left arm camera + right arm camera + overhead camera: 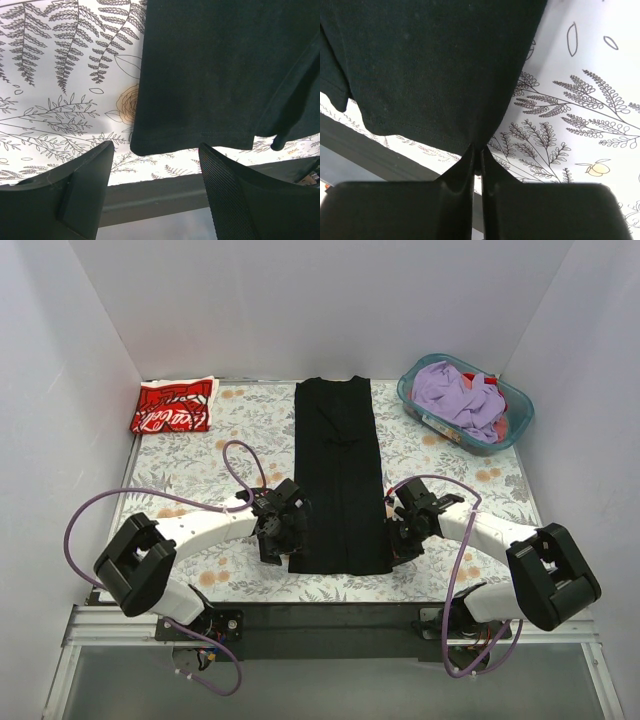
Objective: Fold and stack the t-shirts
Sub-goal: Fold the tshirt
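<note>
A black t-shirt (339,475) lies folded into a long narrow strip down the middle of the table. A folded red t-shirt (174,406) with white lettering sits at the far left corner. My left gripper (275,540) hovers at the strip's near left corner, open, with nothing between its fingers; the black hem (195,140) lies just beyond them. My right gripper (397,540) is at the near right corner, shut on the black hem (478,150), which bunches into its fingertips.
A teal basket (512,432) holding purple and pink clothes stands at the far right. The floral tablecloth (190,470) covers the table. A dark rail (330,615) runs along the near edge. White walls close in on both sides.
</note>
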`<state>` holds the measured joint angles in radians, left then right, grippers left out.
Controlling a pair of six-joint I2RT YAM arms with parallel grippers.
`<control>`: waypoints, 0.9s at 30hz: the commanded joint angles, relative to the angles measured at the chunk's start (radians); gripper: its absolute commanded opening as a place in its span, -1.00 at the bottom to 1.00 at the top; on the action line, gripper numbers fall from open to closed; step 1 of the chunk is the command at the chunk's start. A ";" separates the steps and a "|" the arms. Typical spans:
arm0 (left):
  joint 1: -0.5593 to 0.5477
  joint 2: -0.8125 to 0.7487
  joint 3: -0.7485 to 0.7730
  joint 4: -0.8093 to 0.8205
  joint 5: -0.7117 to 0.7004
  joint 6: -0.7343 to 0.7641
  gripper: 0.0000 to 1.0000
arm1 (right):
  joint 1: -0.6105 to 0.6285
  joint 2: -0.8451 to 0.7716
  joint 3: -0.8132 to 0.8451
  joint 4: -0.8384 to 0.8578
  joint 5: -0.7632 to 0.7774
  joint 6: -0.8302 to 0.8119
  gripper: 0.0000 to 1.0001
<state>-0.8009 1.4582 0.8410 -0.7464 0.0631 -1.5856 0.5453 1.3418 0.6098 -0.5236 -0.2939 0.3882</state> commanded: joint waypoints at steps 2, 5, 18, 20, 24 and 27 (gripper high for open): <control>-0.006 0.007 -0.003 0.013 0.024 -0.008 0.30 | 0.013 0.019 -0.022 -0.003 0.036 -0.014 -0.92; -0.006 0.013 0.000 0.013 0.026 -0.008 0.20 | 0.013 0.020 -0.024 0.000 0.035 -0.018 -0.95; -0.014 0.093 0.029 -0.041 -0.008 -0.013 -0.28 | 0.015 0.011 -0.024 0.002 0.030 -0.022 -0.97; -0.015 0.109 0.035 -0.042 -0.002 -0.007 -0.31 | 0.015 0.013 -0.022 0.002 0.029 -0.023 -0.97; -0.026 0.157 0.053 -0.057 0.004 0.001 -0.36 | 0.015 0.025 -0.018 0.002 0.025 -0.026 -0.97; -0.038 0.163 0.053 -0.065 0.007 0.003 -0.43 | 0.015 0.022 -0.016 0.004 0.025 -0.029 -0.97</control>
<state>-0.8211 1.6028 0.8921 -0.8013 0.0689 -1.5894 0.5503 1.3434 0.6098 -0.5201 -0.2955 0.3859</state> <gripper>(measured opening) 0.299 0.042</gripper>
